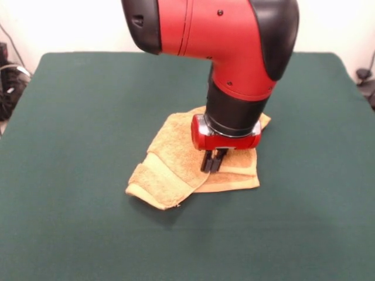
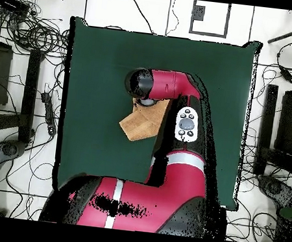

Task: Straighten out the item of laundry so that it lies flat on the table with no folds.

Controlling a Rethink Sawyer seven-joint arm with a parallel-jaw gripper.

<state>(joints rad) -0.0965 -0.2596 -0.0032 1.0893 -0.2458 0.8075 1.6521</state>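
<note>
The item of laundry [image 1: 176, 164] is an orange-tan towel lying rumpled on the middle of the green table [image 1: 88, 117]. Its left part is folded over in layers, with a band stripe showing. My gripper [image 1: 212, 168] points straight down onto the towel's middle right. Its two black fingers are drawn together, and their tips are in the cloth. In the overhead view only a corner of the towel [image 2: 138, 126] shows beside the arm on the table [image 2: 95, 75]. The arm hides the gripper there.
The red and black arm [image 1: 234, 52] hangs over the back of the towel and hides its far edge. Green cloth [image 1: 304, 222] lies open all round the towel. Cables and stands [image 2: 28, 34] lie on the floor off the table's sides.
</note>
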